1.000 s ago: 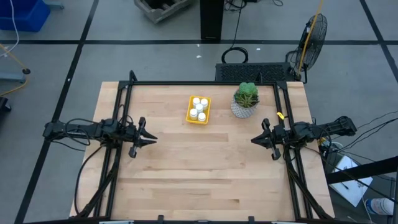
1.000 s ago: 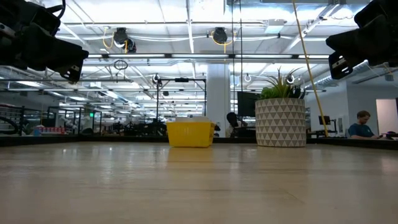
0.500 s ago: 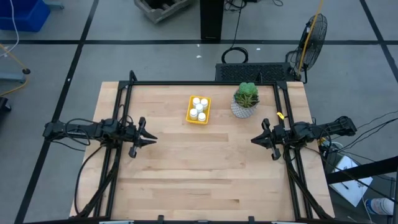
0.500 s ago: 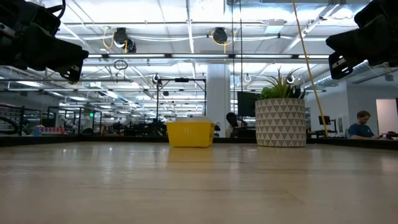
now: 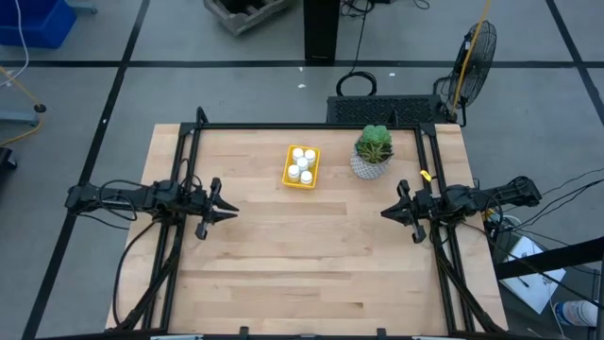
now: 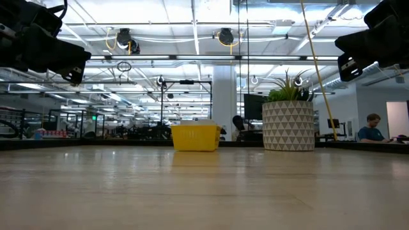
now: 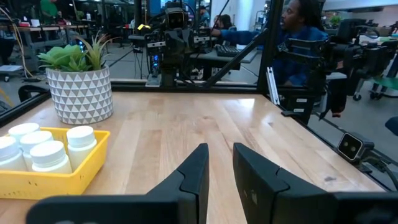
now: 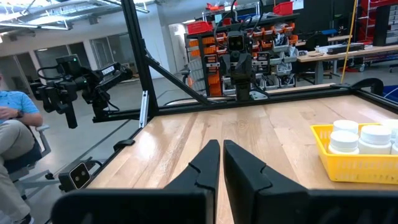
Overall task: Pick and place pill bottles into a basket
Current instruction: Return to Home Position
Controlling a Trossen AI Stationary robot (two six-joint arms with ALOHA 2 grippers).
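The yellow tray (image 5: 302,167) sits on the table's far middle. Several white pill bottles (image 5: 303,162) stand upright inside it; none shows on the bare table. The tray also shows in the low view (image 6: 195,137), the left wrist view (image 7: 59,180) and the right wrist view (image 8: 348,168). My left gripper (image 5: 231,213) hovers at the table's left, pointing right, fingers nearly together (image 7: 221,163), empty. My right gripper (image 5: 385,213) hovers at the right, pointing left, shut (image 8: 221,149), empty. Both are well short of the tray.
A white patterned pot with a green plant (image 5: 373,153) stands just right of the tray. A black frame (image 5: 311,126) borders the table's far edge and sides. People sit beyond the table (image 7: 298,37) (image 8: 12,124). Bare wood lies between the grippers.
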